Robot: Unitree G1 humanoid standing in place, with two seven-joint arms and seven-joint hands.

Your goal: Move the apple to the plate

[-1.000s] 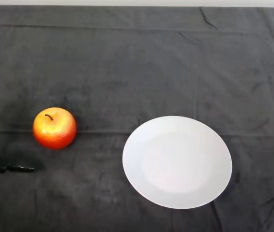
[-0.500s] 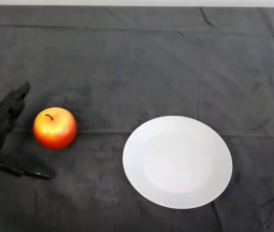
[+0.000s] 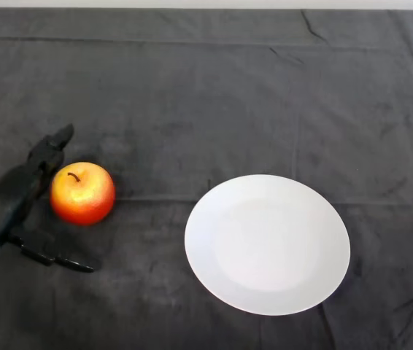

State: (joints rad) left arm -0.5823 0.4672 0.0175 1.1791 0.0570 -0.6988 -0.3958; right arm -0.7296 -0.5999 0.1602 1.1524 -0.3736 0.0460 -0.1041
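Observation:
A red and yellow apple (image 3: 82,192) with a dark stem sits on the dark cloth at the left. A white round plate (image 3: 267,243) lies to its right, apart from it. My left hand (image 3: 17,195) is open just left of the apple. Its fingers (image 3: 49,152) reach up past the apple's far left side and its thumb (image 3: 55,258) lies out below the apple's near left side. The apple sits in the gap between them. I cannot tell whether the hand touches the apple.
The dark cloth (image 3: 206,95) covers the whole table, with a few wrinkles at the far right. Nothing else stands on it.
My left hand has come in from the left edge and moved right, up to the apple. The apple and the plate have not moved.

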